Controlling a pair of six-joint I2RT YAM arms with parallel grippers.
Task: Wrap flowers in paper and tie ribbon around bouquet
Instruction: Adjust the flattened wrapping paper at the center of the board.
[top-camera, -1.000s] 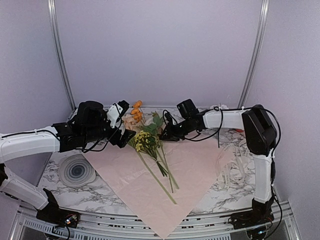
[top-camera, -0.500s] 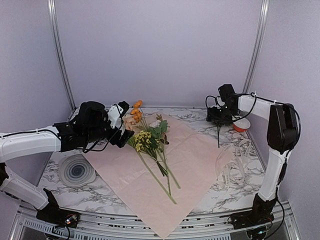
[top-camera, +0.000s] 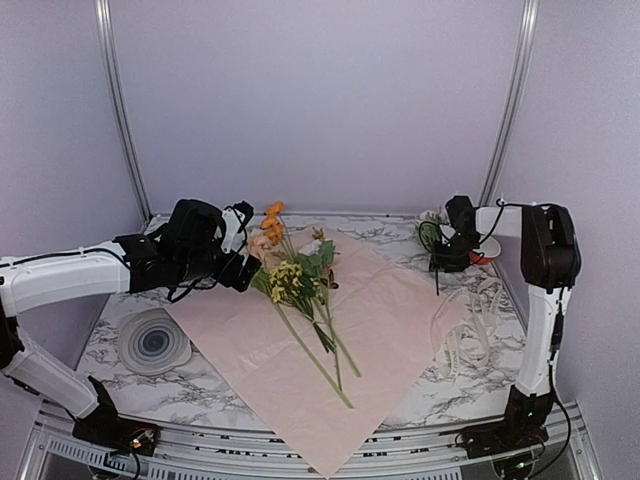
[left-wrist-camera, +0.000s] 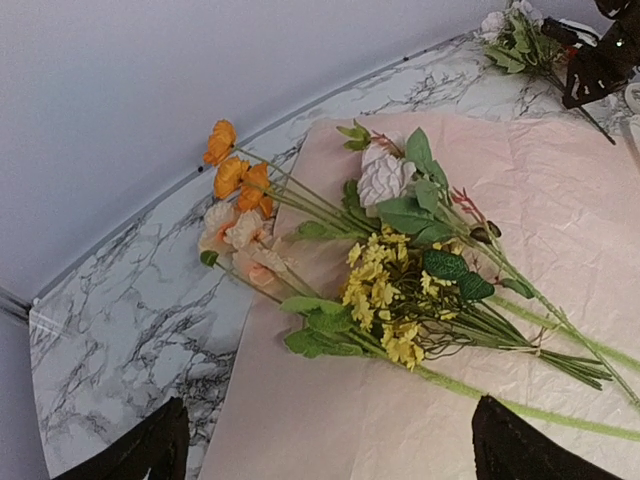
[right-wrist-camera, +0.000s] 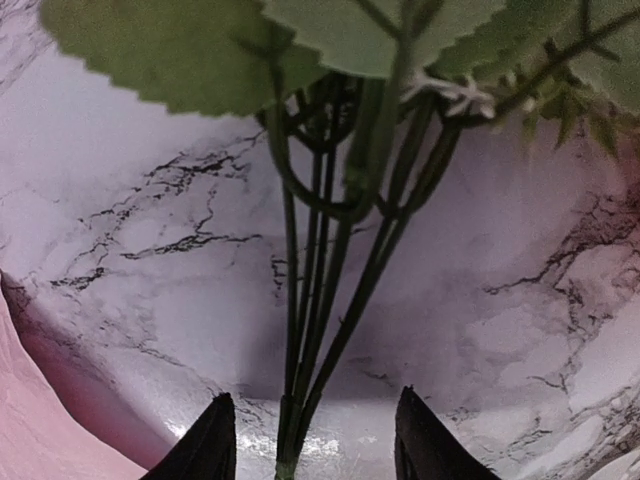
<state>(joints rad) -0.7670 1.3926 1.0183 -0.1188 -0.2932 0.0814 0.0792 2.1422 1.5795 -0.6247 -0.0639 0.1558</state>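
The flowers (top-camera: 300, 285) lie on the pink paper (top-camera: 380, 320), blossoms toward the back wall and stems toward the front. My left gripper (top-camera: 248, 268) hovers open just left of the yellow blossoms (left-wrist-camera: 385, 300), over the paper's left edge (left-wrist-camera: 290, 420), with nothing between its fingers. Far right, my right gripper (top-camera: 440, 258) hangs over a separate green sprig (right-wrist-camera: 320, 300); its jaws stand apart on either side of the stems without pinching them. The cream ribbon (top-camera: 462, 330) lies loose at the paper's right corner.
A grey ringed disc (top-camera: 152, 342) sits on the marble at front left. A small red-and-white bowl (top-camera: 487, 252) stands at the back right beside the right gripper. Walls close the back and both sides.
The right arm has swung from the flowers on the paper to the far right and opened over the sprig by the bowl. The left gripper has edged slightly away from the blossoms.
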